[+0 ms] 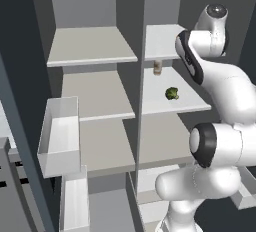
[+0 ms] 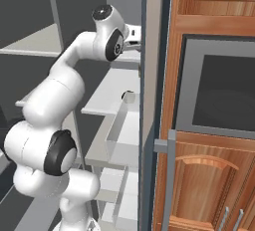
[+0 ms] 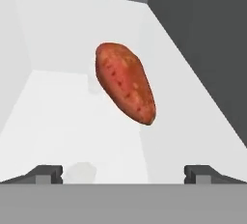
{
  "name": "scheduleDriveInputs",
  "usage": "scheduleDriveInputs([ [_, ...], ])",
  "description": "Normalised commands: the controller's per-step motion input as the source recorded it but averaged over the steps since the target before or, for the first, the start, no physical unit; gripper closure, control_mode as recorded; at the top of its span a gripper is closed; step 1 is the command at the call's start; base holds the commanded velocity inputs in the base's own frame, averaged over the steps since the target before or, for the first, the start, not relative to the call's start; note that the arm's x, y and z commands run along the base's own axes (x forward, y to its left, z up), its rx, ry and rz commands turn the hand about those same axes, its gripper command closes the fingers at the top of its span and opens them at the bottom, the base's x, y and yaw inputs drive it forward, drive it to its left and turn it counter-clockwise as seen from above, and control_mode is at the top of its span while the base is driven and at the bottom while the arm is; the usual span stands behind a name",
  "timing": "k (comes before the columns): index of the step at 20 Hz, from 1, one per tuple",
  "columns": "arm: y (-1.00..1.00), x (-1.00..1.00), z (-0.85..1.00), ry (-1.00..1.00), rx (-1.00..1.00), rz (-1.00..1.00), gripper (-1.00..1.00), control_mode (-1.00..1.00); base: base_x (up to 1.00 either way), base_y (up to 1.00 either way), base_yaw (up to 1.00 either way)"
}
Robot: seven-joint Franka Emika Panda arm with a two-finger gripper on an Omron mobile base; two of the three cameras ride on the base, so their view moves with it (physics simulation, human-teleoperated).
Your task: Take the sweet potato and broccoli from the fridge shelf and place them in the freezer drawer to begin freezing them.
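The sweet potato (image 3: 125,83), an oblong orange-red lump, lies on a white fridge shelf (image 3: 58,121) straight ahead of my gripper (image 3: 123,174) in the hand view. The gripper is open, its two dark fingertips (image 3: 48,174) far apart with nothing between them, a short way short of the sweet potato. The broccoli (image 1: 172,94), dark green, sits on the middle right shelf in the left base view, one shelf below where my arm reaches in. The freezer drawer is out of view.
A small brownish bottle (image 1: 157,67) stands at the back of the broccoli's shelf. White door bins (image 1: 60,136) hang on the open left door. A centre divider (image 1: 140,76) splits the shelves. A wooden cabinet with an oven (image 2: 219,95) stands to the right.
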Motion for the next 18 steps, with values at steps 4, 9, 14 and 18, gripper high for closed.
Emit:
scheduleDriveInputs([
  [4,-0.05,0.66,0.00,0.01,0.00,0.00,-1.00,-1.00,0.00,0.00,0.00],
  [9,-0.10,0.59,0.00,0.01,0.00,0.00,-1.00,-1.00,0.00,0.00,0.00],
  [14,-0.11,0.53,-0.04,0.00,0.00,0.00,-1.00,-1.00,0.00,0.00,0.00],
  [18,-0.11,0.46,-0.11,0.01,0.00,0.00,-1.00,-1.00,0.00,0.00,0.00],
])
